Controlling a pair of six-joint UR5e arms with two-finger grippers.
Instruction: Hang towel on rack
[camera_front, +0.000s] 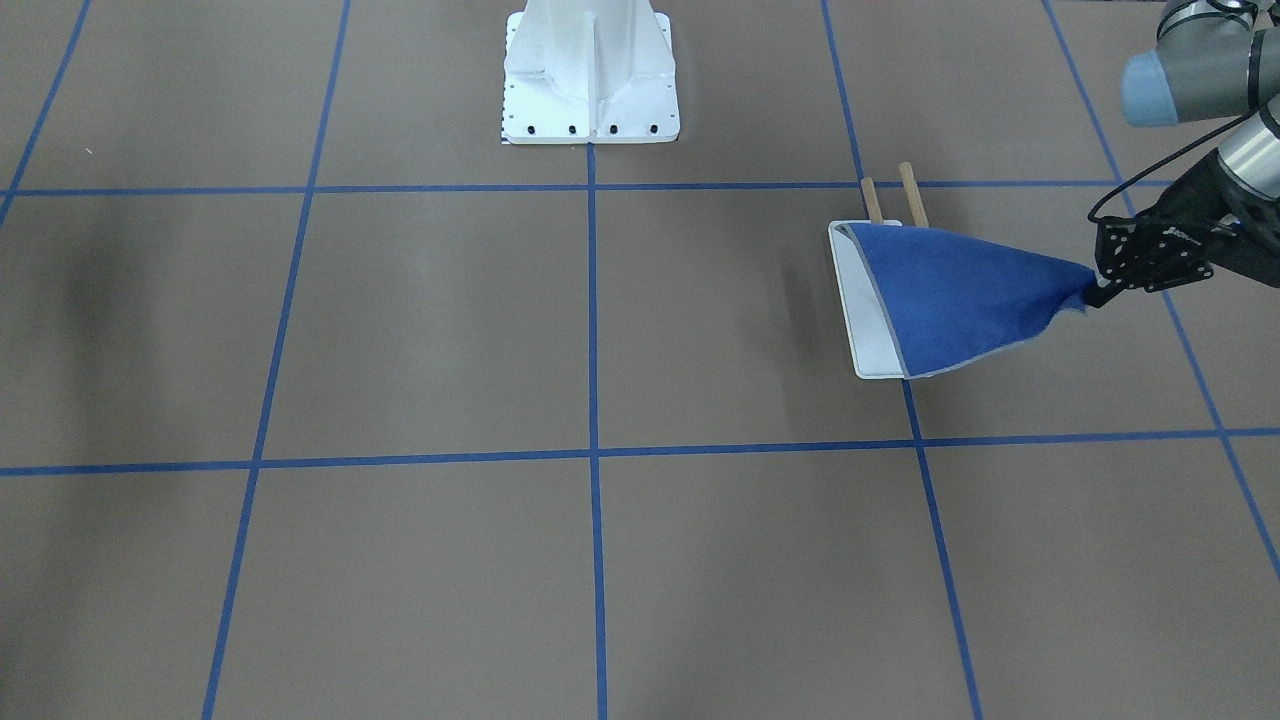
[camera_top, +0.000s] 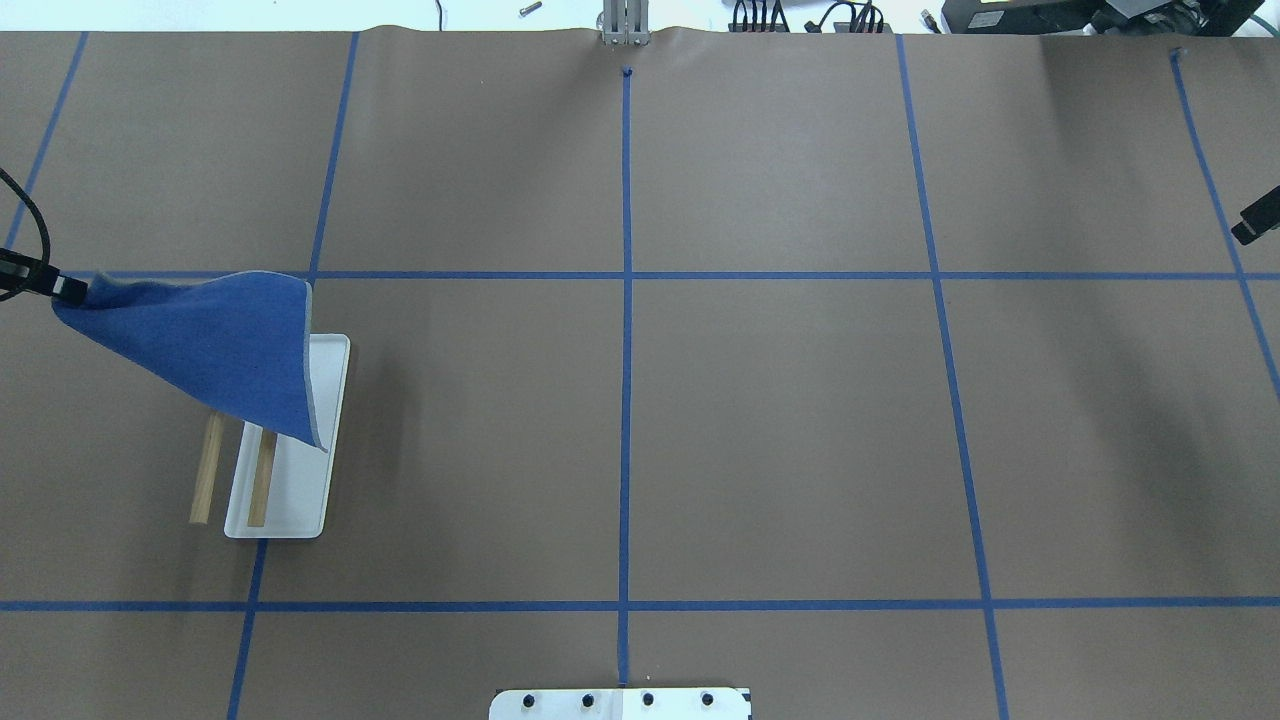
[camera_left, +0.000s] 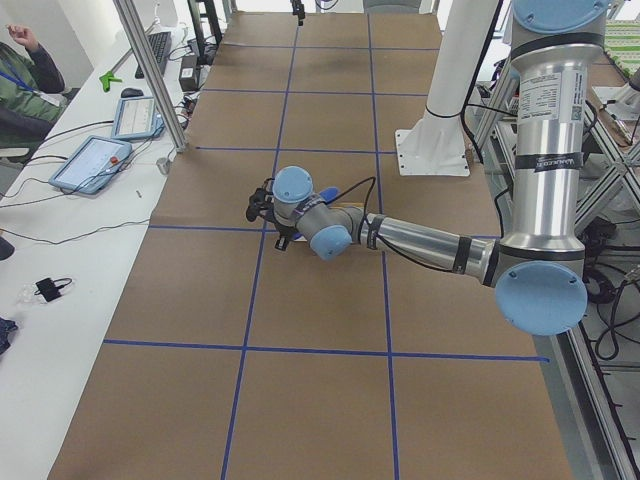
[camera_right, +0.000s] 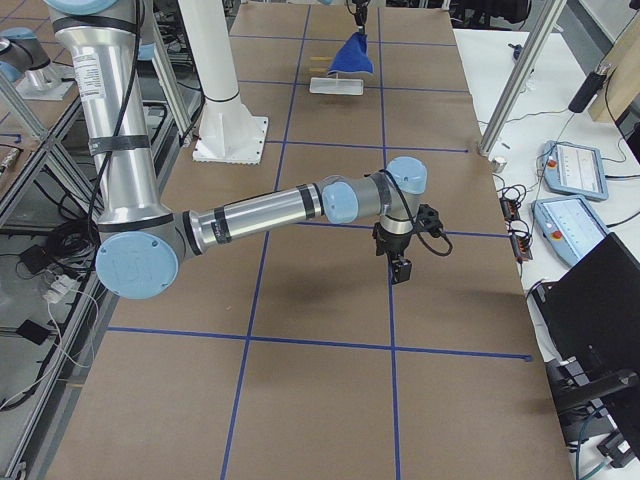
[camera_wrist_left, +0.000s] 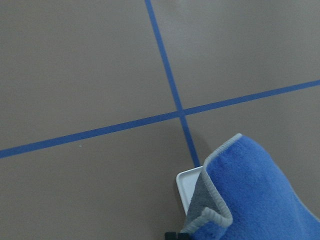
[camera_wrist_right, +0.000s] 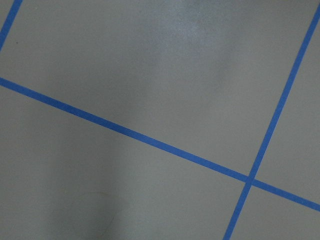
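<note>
A robotics laboratory is shown; a long table (camera_top: 780, 420) is covered in brown paper and marked into squares with blue tape (camera_top: 626, 350); a white pedestal (camera_front: 590, 75) is bolted onto it; jointed grey industrial arms (camera_right: 260, 215) are extended over it; touchscreen pendants (camera_left: 95, 162) are laid on a white bench (camera_left: 60, 330) beside aluminium posts (camera_left: 150, 70); a person (camera_left: 25, 85) is seated there.

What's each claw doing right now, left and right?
Left claw: closed, gripping a corner of the towel.
Right claw: open or closed cannot be told; nothing shows in it.
</note>
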